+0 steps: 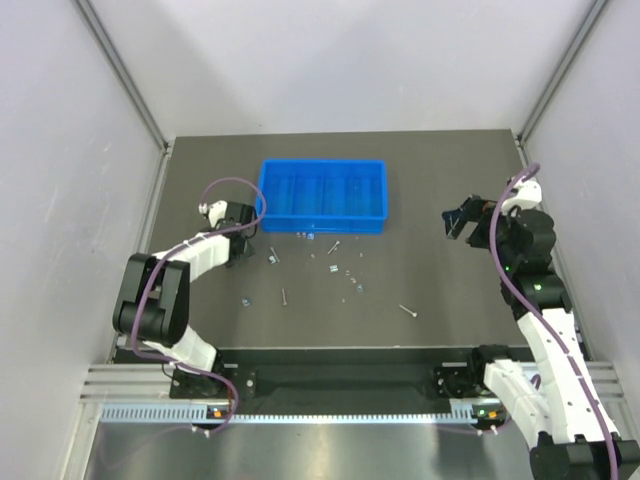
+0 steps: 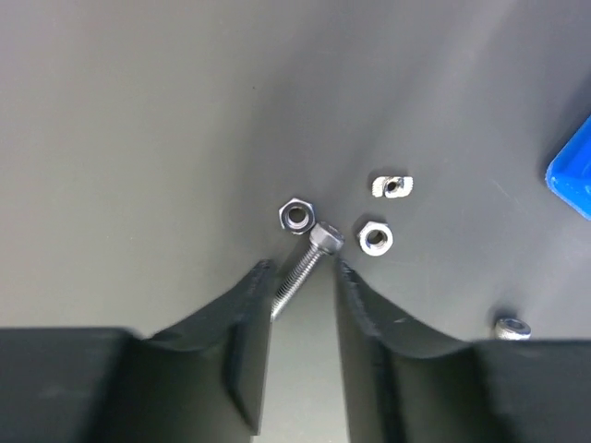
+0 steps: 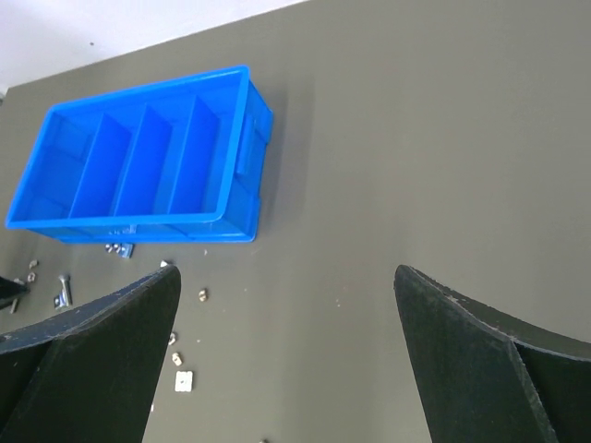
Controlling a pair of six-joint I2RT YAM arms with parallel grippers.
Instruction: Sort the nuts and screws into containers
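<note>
Left wrist view: straddled a screw point(image 2: 323, 242) beside the tray point(image 2: 574, 173), left gripper point(image 2: 303, 272) apart, unclamped, set to pinch. Held right gripper point(image 3: 286, 277) gaping, clear of the tray.

From above, the pieces point(image 1: 334, 247) strewn on the tabletop point(image 1: 450, 180) just in front of the blue tray point(image 1: 323, 195) are small, but the long thin screws can be told from the nuts. At the left wrist only a corner of the tray shows, cut by the frame edge. Away from it, the shaft end of a screw point(image 2: 314, 254) vanishes behind a finger point(image 2: 242, 323) of the left tool point(image 2: 304, 268). A nut point(image 2: 511, 327) nearer the tray is half covered by the other finger.
</note>
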